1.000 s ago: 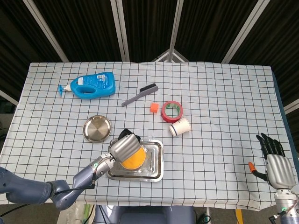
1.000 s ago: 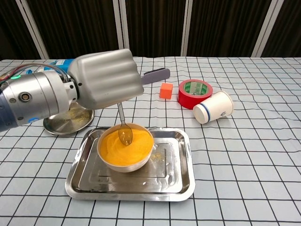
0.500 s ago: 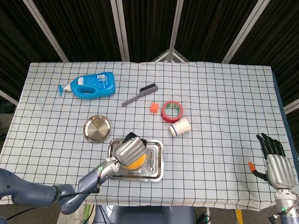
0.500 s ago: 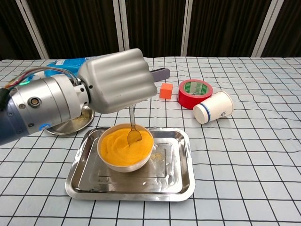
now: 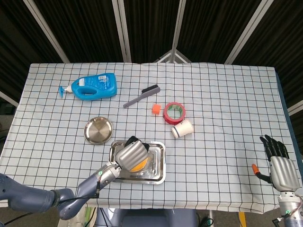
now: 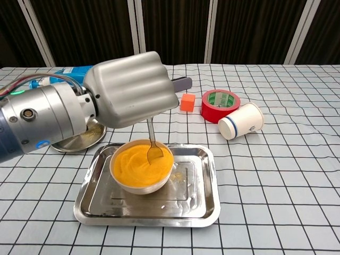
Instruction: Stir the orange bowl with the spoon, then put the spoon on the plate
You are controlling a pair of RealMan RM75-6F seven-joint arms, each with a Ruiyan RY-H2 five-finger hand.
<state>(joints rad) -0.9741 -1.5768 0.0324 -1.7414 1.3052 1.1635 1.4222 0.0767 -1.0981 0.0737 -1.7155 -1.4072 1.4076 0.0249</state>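
Note:
The orange bowl (image 6: 141,166) sits in a steel tray (image 6: 197,196); from the head view only a sliver of the orange bowl (image 5: 140,165) shows under my hand. My left hand (image 6: 130,88) hovers over the bowl and grips the spoon (image 6: 152,142) upright, its tip dipped into the orange filling at the bowl's right side. In the head view my left hand (image 5: 130,153) covers most of the bowl. The round steel plate (image 5: 99,130) lies to the left behind the tray, partly hidden by my arm in the chest view. My right hand (image 5: 279,163) hangs over the table's right front corner, fingers spread, holding nothing.
A red tape roll (image 6: 220,104), a tipped paper cup (image 6: 241,120) and an orange cube (image 6: 186,102) lie behind the tray to the right. A brush (image 5: 141,96) and a blue bottle (image 5: 91,86) lie further back.
My left hand carried the spoon from the bowl's middle toward its right side and shifted slightly toward the front. The right hand stayed still.

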